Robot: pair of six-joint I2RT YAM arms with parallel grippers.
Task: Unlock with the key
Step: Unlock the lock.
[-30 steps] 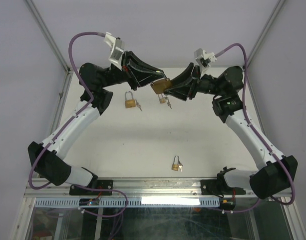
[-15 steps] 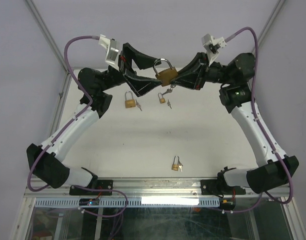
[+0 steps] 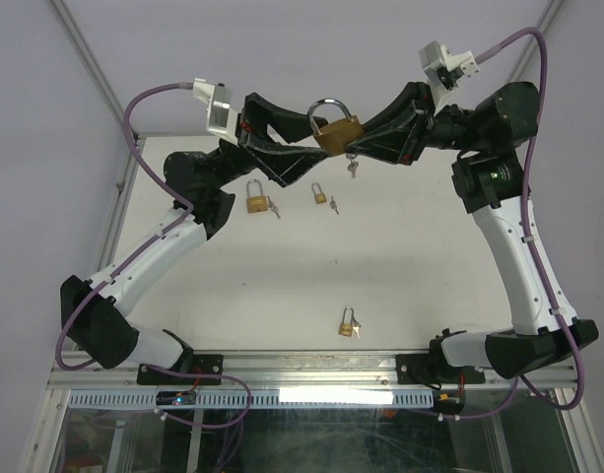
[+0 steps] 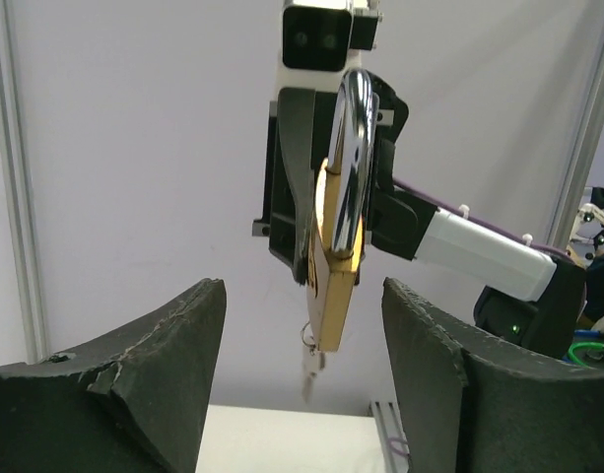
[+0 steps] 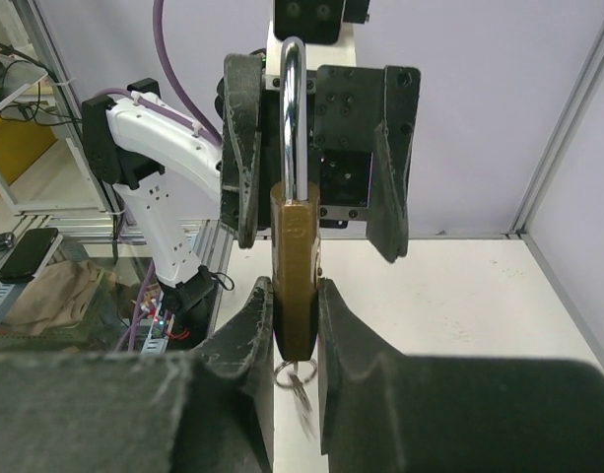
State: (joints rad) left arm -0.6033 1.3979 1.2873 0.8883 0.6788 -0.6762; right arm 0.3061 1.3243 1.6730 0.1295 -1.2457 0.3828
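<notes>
A brass padlock point(image 3: 336, 130) with a steel shackle hangs high above the table, and my right gripper point(image 3: 353, 139) is shut on its body. The right wrist view shows the padlock point(image 5: 295, 266) upright, pinched between both pads of that gripper point(image 5: 295, 320). A ring with keys point(image 5: 300, 382) dangles under it, blurred. My left gripper point(image 3: 311, 136) faces it from the left, open. In the left wrist view the padlock point(image 4: 338, 246) and keys point(image 4: 309, 367) hang beyond the left gripper point(image 4: 303, 340), touching neither finger.
Three smaller padlocks lie on the white table point(image 3: 282, 276): one at back left point(image 3: 254, 197), one at back centre point(image 3: 320, 193), one near the front edge point(image 3: 349, 323). Frame posts rise at the back corners.
Both arms have risen. The left gripper has let go of the padlock and opened, then narrowed a little. The right gripper has closed on the padlock and lifted it higher.
</notes>
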